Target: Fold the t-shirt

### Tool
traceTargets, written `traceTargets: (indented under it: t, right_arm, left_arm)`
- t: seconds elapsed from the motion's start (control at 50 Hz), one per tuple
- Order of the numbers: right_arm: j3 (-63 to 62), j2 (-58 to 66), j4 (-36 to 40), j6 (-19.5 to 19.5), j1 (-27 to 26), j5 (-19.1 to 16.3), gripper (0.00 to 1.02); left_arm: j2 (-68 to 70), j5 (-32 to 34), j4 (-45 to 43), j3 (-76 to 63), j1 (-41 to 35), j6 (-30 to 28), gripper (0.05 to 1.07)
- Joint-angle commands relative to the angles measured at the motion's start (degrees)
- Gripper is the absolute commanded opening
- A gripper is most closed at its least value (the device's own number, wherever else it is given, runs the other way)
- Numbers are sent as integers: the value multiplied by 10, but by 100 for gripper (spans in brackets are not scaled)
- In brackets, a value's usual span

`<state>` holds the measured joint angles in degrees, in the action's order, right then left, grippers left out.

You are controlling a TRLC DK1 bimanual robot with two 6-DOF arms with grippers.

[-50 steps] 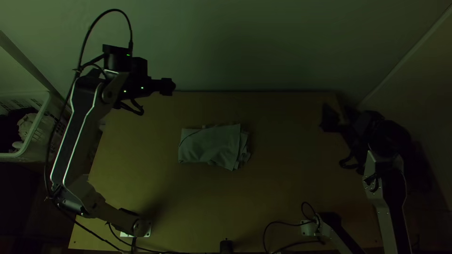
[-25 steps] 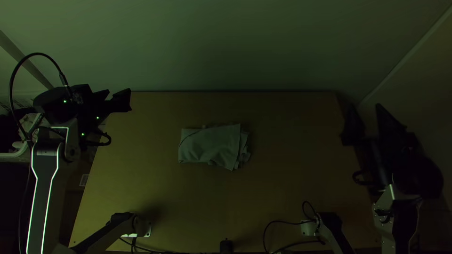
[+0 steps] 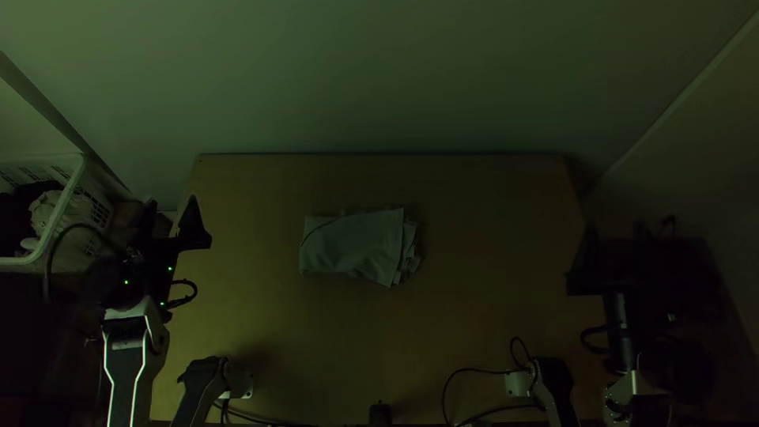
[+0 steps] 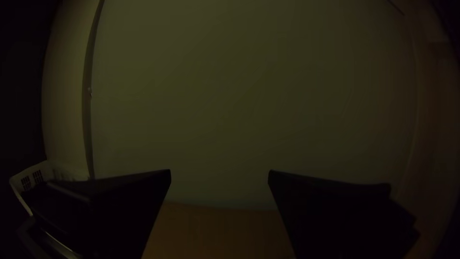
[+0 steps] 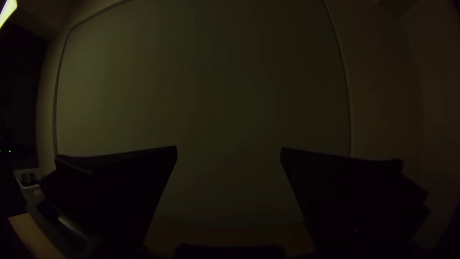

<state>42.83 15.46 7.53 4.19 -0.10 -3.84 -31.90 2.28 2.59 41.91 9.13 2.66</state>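
Shirt (image 3: 352, 247) folded up, 11 o'clock of table (image 3: 474, 316) centre. Left gripper (image 4: 219, 172) around 10, right gripper (image 5: 229, 148) around 3, both wide, empty. Folding's probably done imo; next, just park clear.

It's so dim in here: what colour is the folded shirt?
Pale grey-green, plain-looking; the shirt shows best in the top view.

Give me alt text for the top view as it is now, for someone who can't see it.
A folded grey t-shirt lies near the middle of a dim wooden table. The left gripper is open at the table's left edge, the right gripper at its right. A white basket holding cloth stands beyond the left edge.
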Motion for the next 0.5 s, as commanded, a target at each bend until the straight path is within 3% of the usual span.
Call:
traceTargets:
  t: [0.0, 0.24, 0.48]
  right_arm:
    - [-50, -41, -9, -12, -9, 5, 99]
    - [-192, -152, -27, -28, -9, 5, 99]
    - [-293, -157, -38, -22, -8, 4, 99]
  left_arm:
    - [54, 1, -32, -69, 20, -18, 103]
    - [173, 1, -61, -218, 27, -18, 103]
    - [268, 1, -58, -344, 23, -44, 103]
